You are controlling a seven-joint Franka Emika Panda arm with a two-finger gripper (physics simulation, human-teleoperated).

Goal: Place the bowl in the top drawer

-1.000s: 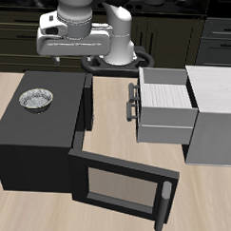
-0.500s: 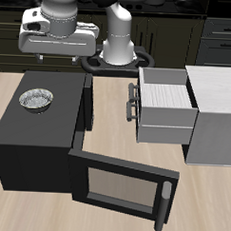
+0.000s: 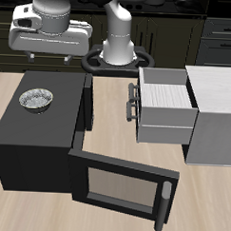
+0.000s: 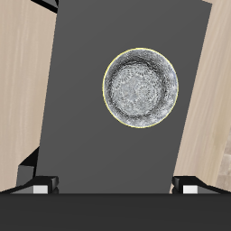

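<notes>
The bowl (image 3: 36, 100) is small, round and shiny silver with a crinkled inside. It sits on top of a black box (image 3: 31, 137), near the box's back. The wrist view looks straight down on the bowl (image 4: 140, 88). My gripper (image 3: 49, 54) hangs high above the box, behind the bowl. It is open and empty, and its fingertips (image 4: 40, 186) stand wide apart in the wrist view. The top drawer (image 3: 166, 94) is pulled open, with a white ridged inside that holds nothing and a dark bar handle (image 3: 131, 101).
The black box's windowed door (image 3: 119, 187) hangs open toward the table's front edge. The drawer belongs to a light grey cabinet (image 3: 218, 108). Bare wooden table (image 3: 108, 108) lies between the box and the drawer. Dark cabinets stand behind the robot.
My gripper has moved sideways, away from the drawer, along the box's back edge to behind the bowl. The bowl, drawer and door have not moved.
</notes>
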